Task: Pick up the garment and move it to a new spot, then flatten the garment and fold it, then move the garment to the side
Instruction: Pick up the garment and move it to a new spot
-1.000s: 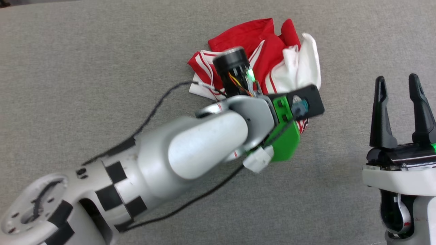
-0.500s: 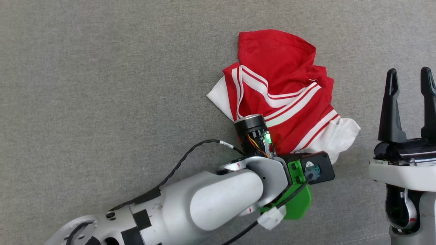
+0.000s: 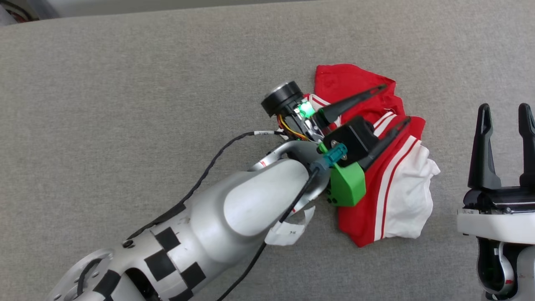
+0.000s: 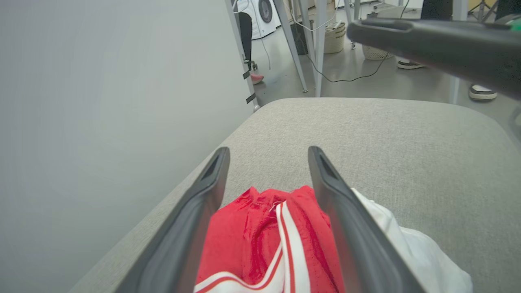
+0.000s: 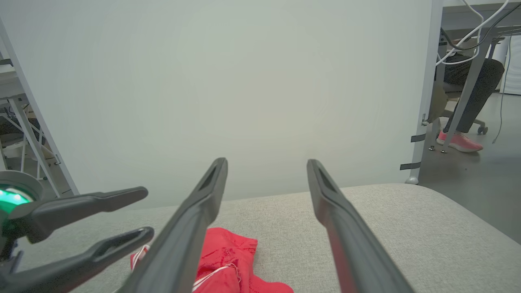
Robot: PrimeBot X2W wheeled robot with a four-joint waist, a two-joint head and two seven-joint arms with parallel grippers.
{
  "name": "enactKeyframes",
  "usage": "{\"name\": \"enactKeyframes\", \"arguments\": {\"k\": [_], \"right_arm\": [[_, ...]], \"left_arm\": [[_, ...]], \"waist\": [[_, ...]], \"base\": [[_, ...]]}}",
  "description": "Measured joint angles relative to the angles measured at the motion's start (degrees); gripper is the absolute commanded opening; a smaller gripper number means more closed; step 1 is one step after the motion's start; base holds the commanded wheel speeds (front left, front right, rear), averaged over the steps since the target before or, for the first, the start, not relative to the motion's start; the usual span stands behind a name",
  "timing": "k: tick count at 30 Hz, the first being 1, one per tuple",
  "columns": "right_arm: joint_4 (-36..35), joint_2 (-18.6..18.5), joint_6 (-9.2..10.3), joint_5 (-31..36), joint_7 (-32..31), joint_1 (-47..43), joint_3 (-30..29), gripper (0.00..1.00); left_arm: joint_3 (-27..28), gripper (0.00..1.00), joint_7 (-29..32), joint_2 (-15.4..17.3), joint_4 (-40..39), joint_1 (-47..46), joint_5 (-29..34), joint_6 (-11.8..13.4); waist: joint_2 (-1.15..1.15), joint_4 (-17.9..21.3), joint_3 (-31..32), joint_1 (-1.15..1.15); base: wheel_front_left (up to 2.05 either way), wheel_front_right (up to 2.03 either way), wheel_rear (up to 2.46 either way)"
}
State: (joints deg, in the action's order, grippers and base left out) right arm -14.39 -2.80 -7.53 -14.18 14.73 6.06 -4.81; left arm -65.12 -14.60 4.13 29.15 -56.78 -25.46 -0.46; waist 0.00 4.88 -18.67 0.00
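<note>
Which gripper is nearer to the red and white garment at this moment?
Left. The left gripper is directly over the garment, its fingers spread. The right gripper stands apart, off the garment's right edge, open.

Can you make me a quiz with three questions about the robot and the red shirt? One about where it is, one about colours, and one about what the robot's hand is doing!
1. Where is the shirt?
A. Hanging from a hook
B. Crumpled on the grey cushion
C. In a drawer

2. What colours is the shirt?
A. Blue and yellow
B. All black
C. Red and white

3. How is the left hand?
A. Open
B. Shut on the shirt
C. Shut on a cup

Answers:
1 B, the head view shows it lying bunched up on the cushion.
2 C, it is red cloth with white stripes and a white sleeve.
3 A, its two fingers stand wide apart over the shirt.
</note>
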Motion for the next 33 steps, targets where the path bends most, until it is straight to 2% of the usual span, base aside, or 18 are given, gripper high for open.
{"name": "enactKeyframes", "arguments": {"k": [5, 10, 14, 18, 22, 27, 33], "right_arm": [[0.7, 0.0, 0.00, 0.5, 0.0, -1.4, 0.2, 1.00], [1.6, 0.0, 0.00, 1.0, 0.0, -2.6, 0.0, 1.00], [2.3, 0.0, 0.00, 1.4, 0.0, -3.3, -0.1, 1.00], [2.9, 0.0, 0.00, 1.6, 0.0, -4.1, -0.2, 1.00], [3.3, 0.0, 0.00, 1.9, 0.0, -5.1, -0.2, 1.00], [3.5, 0.0, 0.00, 2.0, 0.0, -6.3, -0.3, 1.00], [4.8, 0.0, 0.00, 3.2, 0.0, -8.3, 0.1, 1.00]], "left_arm": [[9.3, 1.00, -0.1, 3.6, -6.5, 4.4, 3.2, 6.3], [17.9, 1.00, -0.1, 8.4, -12.0, 12.8, 6.6, 10.9], [24.6, 1.00, -0.1, 10.7, -16.4, 19.6, 9.4, 13.8], [31.2, 1.00, -0.1, 11.6, -19.7, 26.7, 10.9, 16.0], [37.8, 1.00, -0.1, 12.1, -22.1, 34.2, 12.1, 17.4], [44.9, 1.00, -0.1, 11.7, -24.1, 42.4, 13.1, 18.1], [48.7, 1.00, -0.1, 9.4, -24.3, 49.9, 15.6, 15.9]], "waist": [[0.00, -2.3, 2.6, 0.00], [0.00, -4.4, 4.6, 0.00], [0.00, -6.0, 6.1, 0.00], [0.00, -7.2, 7.6, 0.00], [0.00, -8.0, 9.1, 0.00], [0.00, -8.8, 10.7, 0.00], [0.00, -9.4, 12.4, 0.00]], "base": [[0.00, 0.00, 0.00], [0.00, 0.00, 0.00], [0.00, 0.00, 0.00], [0.00, 0.00, 0.00], [0.00, 0.00, 0.00], [0.00, 0.00, 0.00], [0.00, 0.00, 0.00]]}}
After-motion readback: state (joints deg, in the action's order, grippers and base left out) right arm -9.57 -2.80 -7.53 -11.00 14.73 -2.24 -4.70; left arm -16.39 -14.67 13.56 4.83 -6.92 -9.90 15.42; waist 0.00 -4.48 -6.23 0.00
